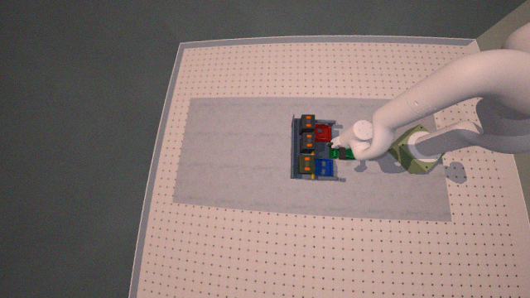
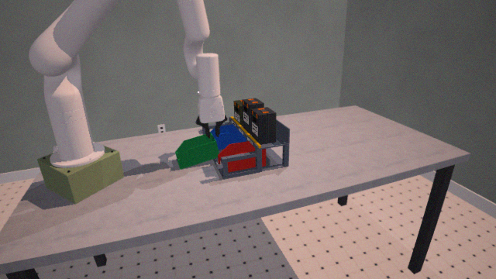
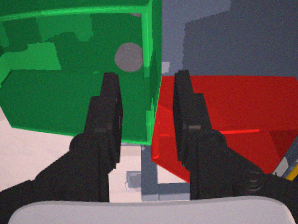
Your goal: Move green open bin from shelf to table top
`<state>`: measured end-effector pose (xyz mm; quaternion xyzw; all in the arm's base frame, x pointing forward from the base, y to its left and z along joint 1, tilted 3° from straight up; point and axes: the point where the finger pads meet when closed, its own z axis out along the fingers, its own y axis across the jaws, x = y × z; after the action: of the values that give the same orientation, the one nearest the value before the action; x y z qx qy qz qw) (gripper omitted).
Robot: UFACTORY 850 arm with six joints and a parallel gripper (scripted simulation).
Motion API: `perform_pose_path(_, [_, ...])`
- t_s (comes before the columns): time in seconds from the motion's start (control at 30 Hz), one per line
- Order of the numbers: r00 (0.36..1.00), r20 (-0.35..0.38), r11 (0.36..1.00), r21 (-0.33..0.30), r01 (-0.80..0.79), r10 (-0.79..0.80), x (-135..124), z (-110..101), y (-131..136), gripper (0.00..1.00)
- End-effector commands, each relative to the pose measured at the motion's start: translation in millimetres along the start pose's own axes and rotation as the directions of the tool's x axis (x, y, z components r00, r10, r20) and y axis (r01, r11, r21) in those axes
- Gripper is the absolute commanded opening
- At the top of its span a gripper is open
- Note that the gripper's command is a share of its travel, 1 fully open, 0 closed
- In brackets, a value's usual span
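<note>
Green open bin: the green bin (image 1: 349, 154) (image 2: 198, 151) (image 3: 65, 102) is mostly out past the front of the shelf (image 1: 295, 149) (image 2: 259, 159) (image 3: 149, 170), tilted, its end toward the arm's base lower; whether that end touches the desk (image 1: 232, 145) (image 2: 349, 143) (image 3: 30, 155) I cannot tell.
Bin contents: a round grey part (image 3: 129, 57) shows inside the green bin; the rest is hard to make out.
Pincer: the pincer (image 1: 336, 149) (image 2: 213, 136) (image 3: 147, 91) is partly open, pointing down at the bin's shelf-side end, and has hold of nothing; in the wrist view the bin's end wall shows between the fingers, with space either side.
Red bin: the red bin (image 1: 323, 132) (image 2: 242, 164) (image 3: 235, 105) is in the shelf, at one side of the middle bay.
Blue bin: the blue bin (image 1: 324, 167) (image 2: 230, 136) is in the shelf, at the other side.
Upper level: three dark boxes with orange marks stand in a row behind the yellow strip (image 2: 246, 132).
Arm base: a green block (image 2: 97, 174), well apart from the shelf.
</note>
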<state>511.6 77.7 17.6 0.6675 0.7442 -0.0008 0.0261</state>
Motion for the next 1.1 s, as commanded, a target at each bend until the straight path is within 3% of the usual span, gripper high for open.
perform_pose_path(0.0, [1.000,0.000,1.000,-0.003,0.000,0.000,0,0,1,0.33])
perform_pose_path(1.07, [1.000,0.000,1.000,-0.003,0.000,0.000,0,20,1,0.33])
